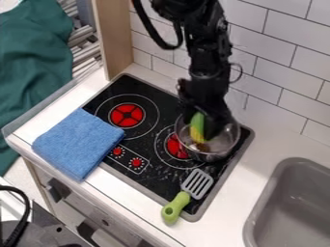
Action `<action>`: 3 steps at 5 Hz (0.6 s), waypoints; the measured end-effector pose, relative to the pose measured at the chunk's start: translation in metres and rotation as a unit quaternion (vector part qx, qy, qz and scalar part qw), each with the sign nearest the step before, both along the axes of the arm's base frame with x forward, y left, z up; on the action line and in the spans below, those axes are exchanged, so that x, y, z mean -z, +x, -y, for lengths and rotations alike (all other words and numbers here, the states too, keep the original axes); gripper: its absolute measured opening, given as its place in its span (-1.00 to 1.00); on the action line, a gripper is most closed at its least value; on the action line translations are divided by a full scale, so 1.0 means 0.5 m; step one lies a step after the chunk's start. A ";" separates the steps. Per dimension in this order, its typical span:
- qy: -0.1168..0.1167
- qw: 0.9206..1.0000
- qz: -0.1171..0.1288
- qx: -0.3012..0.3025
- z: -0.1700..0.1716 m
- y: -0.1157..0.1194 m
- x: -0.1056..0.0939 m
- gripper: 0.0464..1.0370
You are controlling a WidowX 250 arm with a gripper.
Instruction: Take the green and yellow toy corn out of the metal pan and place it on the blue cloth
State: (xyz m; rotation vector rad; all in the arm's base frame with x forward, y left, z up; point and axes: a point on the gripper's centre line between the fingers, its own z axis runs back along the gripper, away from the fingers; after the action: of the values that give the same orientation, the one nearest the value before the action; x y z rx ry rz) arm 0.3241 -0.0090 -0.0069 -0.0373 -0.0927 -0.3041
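The black gripper hangs over a shiny metal pot on the right side of the stove, its fingertips down at the pot's opening. Between them it is shut on a green and yellow toy that looks like corn, tilted, with its green part up and its lower end inside the pot. The pot stands partly over the lower right red burner. Part of the pot's back rim is hidden behind the gripper.
A blue folded cloth covers the stove's left front edge. A green-handled spatula lies across the front right of the stove. The grey sink is at right; a tiled wall rises behind.
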 end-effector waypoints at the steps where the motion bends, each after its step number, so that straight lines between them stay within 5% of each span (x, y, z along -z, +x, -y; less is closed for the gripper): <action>1: 0.017 0.998 0.056 0.004 -0.015 -0.002 -0.085 0.32; 2: 0.041 0.994 0.094 -0.031 -0.070 -0.023 -0.158 0.32; 3: 0.054 0.988 0.074 -0.127 -0.178 -0.074 -0.159 0.32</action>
State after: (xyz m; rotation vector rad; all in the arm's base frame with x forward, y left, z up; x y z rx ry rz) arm 0.2869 0.0800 0.0725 0.1048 -0.2259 -0.0567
